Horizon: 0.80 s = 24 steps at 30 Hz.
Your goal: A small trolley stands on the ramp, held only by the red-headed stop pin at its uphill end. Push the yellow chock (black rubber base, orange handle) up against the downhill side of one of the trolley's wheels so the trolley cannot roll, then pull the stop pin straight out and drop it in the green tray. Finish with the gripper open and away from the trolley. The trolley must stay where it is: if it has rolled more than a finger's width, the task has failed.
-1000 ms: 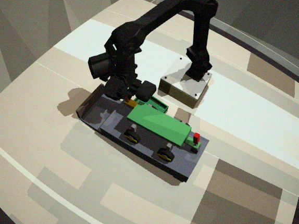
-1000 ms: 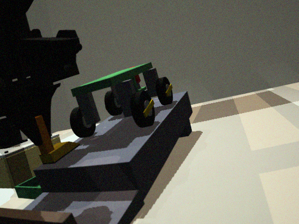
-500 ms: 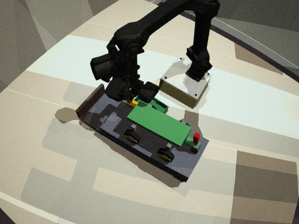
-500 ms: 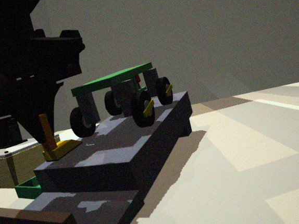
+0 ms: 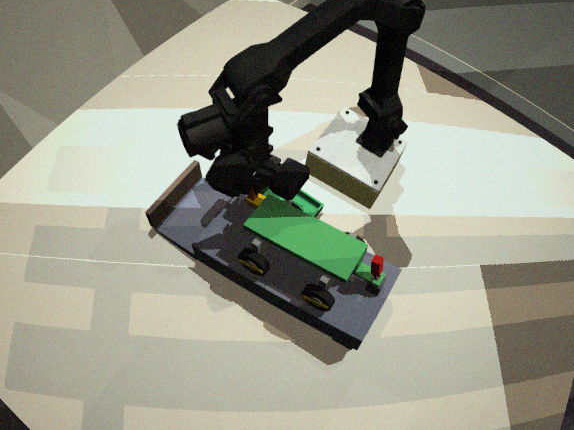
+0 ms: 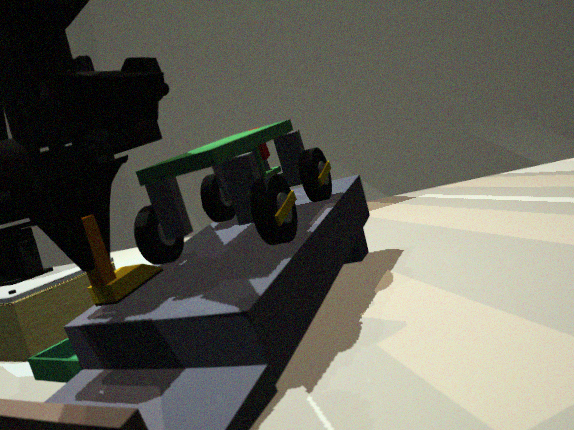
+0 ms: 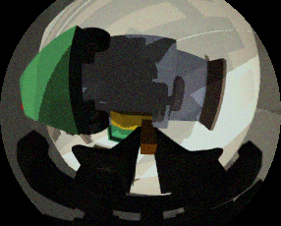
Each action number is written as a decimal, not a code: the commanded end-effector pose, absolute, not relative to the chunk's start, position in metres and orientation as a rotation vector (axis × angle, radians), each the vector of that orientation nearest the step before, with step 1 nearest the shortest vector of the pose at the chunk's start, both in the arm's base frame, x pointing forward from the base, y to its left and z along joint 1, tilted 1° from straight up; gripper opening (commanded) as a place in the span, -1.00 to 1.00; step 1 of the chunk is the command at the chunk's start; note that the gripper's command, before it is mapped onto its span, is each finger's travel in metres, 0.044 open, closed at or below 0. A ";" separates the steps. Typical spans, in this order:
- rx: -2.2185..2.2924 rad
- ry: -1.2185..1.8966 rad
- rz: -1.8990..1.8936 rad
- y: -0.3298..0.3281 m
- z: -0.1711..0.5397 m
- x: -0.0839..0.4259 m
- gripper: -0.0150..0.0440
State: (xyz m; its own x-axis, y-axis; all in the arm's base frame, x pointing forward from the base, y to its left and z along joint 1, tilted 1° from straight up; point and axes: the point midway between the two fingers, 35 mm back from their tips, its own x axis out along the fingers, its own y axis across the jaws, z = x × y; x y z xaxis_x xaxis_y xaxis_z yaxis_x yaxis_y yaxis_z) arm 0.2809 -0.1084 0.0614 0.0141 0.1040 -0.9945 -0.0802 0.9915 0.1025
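My gripper is shut on the upright orange handle of the yellow chock. The chock is low at the far side edge of the ramp, just downhill of the trolley's far lower wheel. I cannot tell whether it touches the wheel or rests fully on the ramp. The green-decked trolley stands on the ramp. The red-headed stop pin stands upright at its uphill end. The black arm hides much of the chock in the top view.
The green tray lies beside the ramp, on the chock's side, partly hidden. A brown end board stands at the ramp's foot. The arm's base block is beyond the tray.
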 end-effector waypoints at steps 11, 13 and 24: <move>0.022 1.546 0.150 -0.097 0.063 0.280 -0.49; 0.023 1.546 0.150 -0.096 0.064 0.280 -0.49; 0.017 1.551 0.140 -0.097 0.063 0.279 -0.49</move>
State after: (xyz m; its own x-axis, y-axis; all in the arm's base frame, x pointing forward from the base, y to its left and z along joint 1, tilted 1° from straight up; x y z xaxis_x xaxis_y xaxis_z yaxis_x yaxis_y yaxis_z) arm 0.2791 -0.0968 0.0628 0.0140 0.1002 -0.9949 -0.0789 0.9920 0.0988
